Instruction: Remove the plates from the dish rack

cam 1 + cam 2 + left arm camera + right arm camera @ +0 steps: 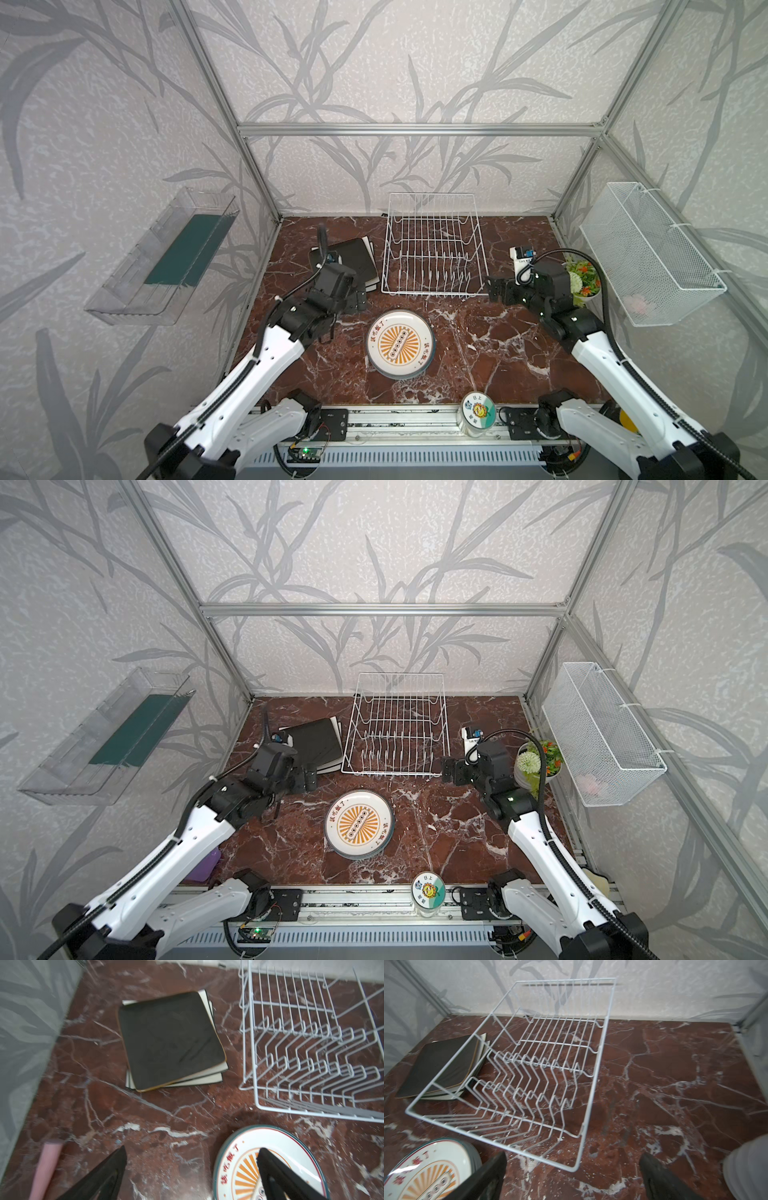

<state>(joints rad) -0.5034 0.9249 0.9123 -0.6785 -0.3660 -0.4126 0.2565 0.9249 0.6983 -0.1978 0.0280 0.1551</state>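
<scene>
The white wire dish rack (pixel 434 245) (pixel 397 725) (pixel 311 1043) (pixel 529 1074) stands at the back with no plates in its slots. To its left a black square plate (pixel 357 259) (pixel 318 739) (pixel 170 1041) (pixel 440 1066) lies flat on cream square plates (pixel 209 1080). In front of the rack is a stack of round sunburst plates (pixel 400 344) (pixel 358 824) (pixel 270 1167) (pixel 429 1167). My left gripper (pixel 360 300) (pixel 309 778) (pixel 192 1149) hangs open and holds nothing between the two stacks. My right gripper (pixel 494 289) (pixel 448 768) (pixel 573 1154) is open and holds nothing at the rack's front right corner.
A jar with a flower-sticker lid (pixel 478 411) stands at the front edge. A flower pot (pixel 582 278) sits at the right. A mesh basket (pixel 648 253) hangs on the right wall, and a clear shelf (pixel 166 257) on the left wall.
</scene>
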